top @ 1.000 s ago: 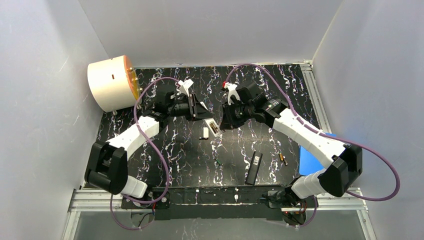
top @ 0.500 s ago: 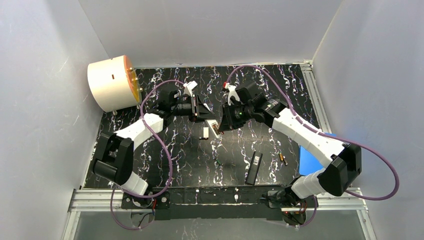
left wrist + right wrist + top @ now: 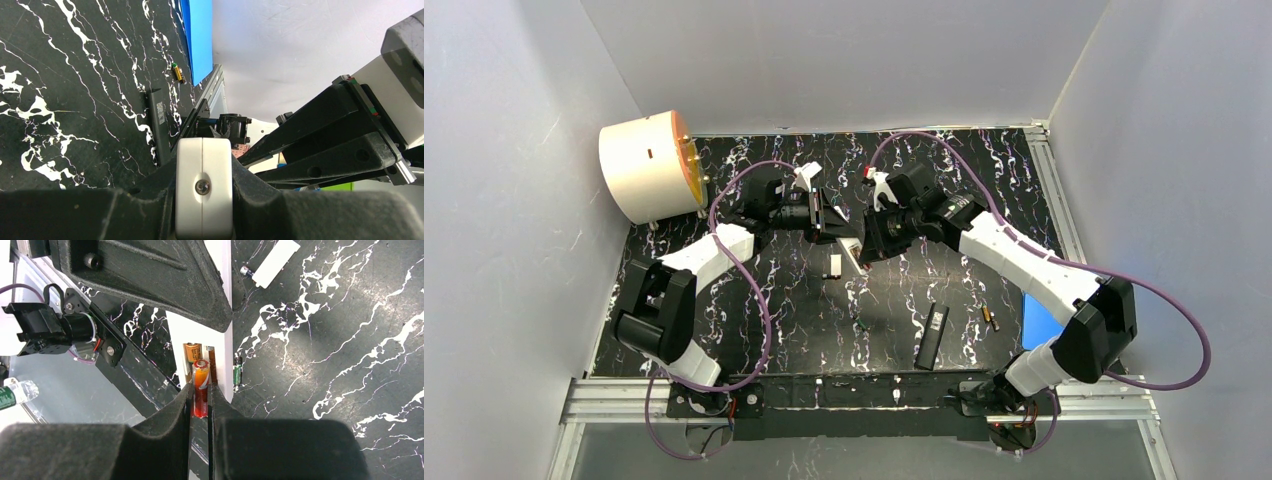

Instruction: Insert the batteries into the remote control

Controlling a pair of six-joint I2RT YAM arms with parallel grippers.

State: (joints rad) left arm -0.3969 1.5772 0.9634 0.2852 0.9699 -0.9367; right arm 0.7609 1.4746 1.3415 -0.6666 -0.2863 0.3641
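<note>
My left gripper [image 3: 836, 228] is shut on a white remote [image 3: 852, 250] and holds it above the table; the left wrist view shows the remote end-on [image 3: 204, 187] between the fingers. My right gripper [image 3: 201, 392] is shut on a red-orange battery [image 3: 201, 387], whose tip lies in the remote's [image 3: 222, 347] open compartment beside a gold battery [image 3: 192, 351] seated there. In the top view the right gripper [image 3: 865, 244] touches the remote. A green battery [image 3: 237, 374] lies on the table below. A black-and-gold battery [image 3: 990, 318] lies to the right.
The white battery cover [image 3: 834, 265] lies on the black marbled table [image 3: 754, 310] with a small battery [image 3: 245, 271] at its end. A black remote [image 3: 932, 335] lies near the front. A blue sheet [image 3: 1039, 320] is at the right edge, a cream drum [image 3: 649, 165] at the back left.
Both grippers have stayed roughly in place with the remote between them. The left arm's elbow has swung in. Both grips are unchanged.
</note>
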